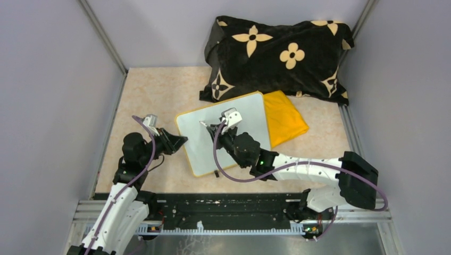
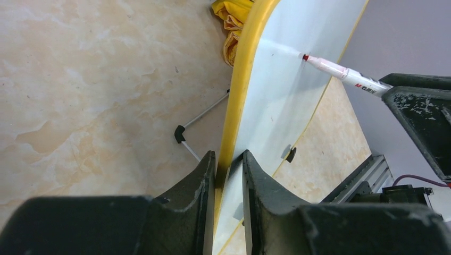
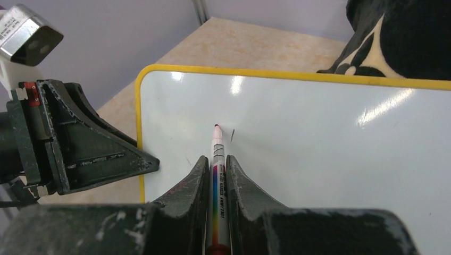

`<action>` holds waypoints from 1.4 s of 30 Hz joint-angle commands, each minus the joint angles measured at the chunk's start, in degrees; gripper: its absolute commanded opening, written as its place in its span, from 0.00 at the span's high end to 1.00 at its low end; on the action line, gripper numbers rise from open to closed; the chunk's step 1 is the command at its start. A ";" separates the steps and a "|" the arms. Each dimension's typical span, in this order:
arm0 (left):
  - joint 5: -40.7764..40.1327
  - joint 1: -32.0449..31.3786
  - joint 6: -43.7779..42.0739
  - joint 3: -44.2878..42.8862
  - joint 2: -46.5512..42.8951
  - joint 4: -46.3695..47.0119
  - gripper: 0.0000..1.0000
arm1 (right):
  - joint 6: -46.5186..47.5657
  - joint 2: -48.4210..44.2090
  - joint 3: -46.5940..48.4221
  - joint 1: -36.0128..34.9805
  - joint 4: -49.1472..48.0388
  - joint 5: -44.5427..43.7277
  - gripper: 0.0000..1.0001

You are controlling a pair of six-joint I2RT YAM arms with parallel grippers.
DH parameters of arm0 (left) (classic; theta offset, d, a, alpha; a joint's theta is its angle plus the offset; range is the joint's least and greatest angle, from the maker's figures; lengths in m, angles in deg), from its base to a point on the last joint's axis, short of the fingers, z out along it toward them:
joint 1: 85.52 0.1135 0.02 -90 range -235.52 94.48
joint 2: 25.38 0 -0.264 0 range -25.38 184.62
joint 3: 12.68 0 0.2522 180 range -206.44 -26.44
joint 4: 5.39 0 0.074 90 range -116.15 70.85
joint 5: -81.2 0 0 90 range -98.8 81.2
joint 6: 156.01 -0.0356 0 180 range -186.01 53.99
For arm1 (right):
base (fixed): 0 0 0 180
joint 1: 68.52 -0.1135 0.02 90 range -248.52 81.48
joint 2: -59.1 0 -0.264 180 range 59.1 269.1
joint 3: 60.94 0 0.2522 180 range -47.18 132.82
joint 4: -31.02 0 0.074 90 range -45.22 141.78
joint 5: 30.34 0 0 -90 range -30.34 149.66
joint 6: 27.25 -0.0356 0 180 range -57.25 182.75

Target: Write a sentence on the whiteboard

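Whiteboard (image 1: 195,139) centre frame on table (image 1: 149,95), yellow cloth (image 1: 287,119) at its right edge. Left gripper (image 2: 228,159) clamped on Whiteboard's left rim. Right gripper (image 3: 215,162) pinching marker (image 3: 217,143), red tip touching Whiteboard.

The whiteboard (image 3: 319,149) is smooth and glossy, streaked with glare. The pillow (image 1: 276,58) looks plush; the marker (image 3: 217,146) is glossy plastic.

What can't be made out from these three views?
Top external: whiteboard centre, hidden under right claw and arm.
Right wrist: marker rear, cut off by bottom edge; dark mark beside its tip, too small to read.
Left wrist: whether left claw pinches the rim; its fingers cover the contact.
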 commanded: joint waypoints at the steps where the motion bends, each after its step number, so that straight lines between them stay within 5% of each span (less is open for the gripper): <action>1: 0.06 0.20 -0.18 0.49 -0.37 0.79 0.76 | 1.30 1.72 2.02 0.34 1.87 -2.31 1.00; 32: 0.46 0.20 -0.37 0.36 -0.37 0.71 0.77 | -5.21 0.77 -2.86 -2.72 10.10 9.89 1.00; 42: -0.36 0.20 -0.57 0.04 -0.79 -0.69 0.79 | -2.27 -11.94 -4.59 -2.30 7.70 2.43 1.00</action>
